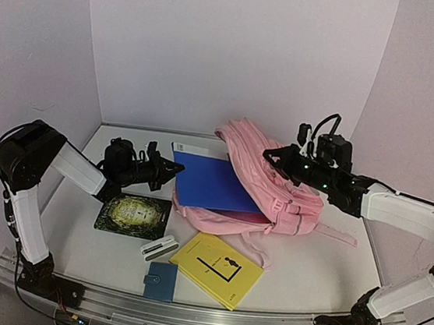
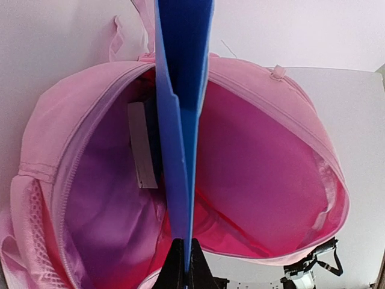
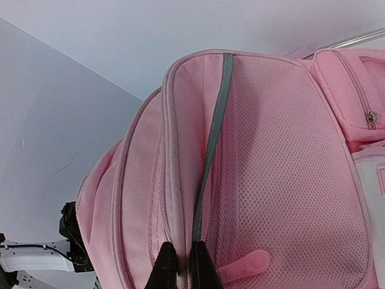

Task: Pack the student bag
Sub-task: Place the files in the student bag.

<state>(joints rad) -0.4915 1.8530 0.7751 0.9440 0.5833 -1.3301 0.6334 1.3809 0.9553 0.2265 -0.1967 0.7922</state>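
The pink student bag (image 1: 277, 185) lies on its side at the table's middle right, its main opening facing left. My left gripper (image 1: 171, 168) is shut on the edge of a blue folder (image 1: 209, 180), whose far end sits inside the bag's mouth. In the left wrist view the folder (image 2: 180, 120) stands edge-on between my fingers, reaching into the bag's open pink interior (image 2: 258, 180). My right gripper (image 1: 274, 156) is shut on a fold of the bag's fabric at its top side. In the right wrist view the fingers pinch a seam beside the grey trim (image 3: 210, 162) and mesh pocket (image 3: 289, 174).
A dark green book (image 1: 133, 215), a white pack (image 1: 159, 248), a small blue wallet (image 1: 160, 281) and a yellow book (image 1: 216, 269) lie on the near part of the table. A pink strap (image 1: 334, 233) trails right of the bag. Walls enclose the back and sides.
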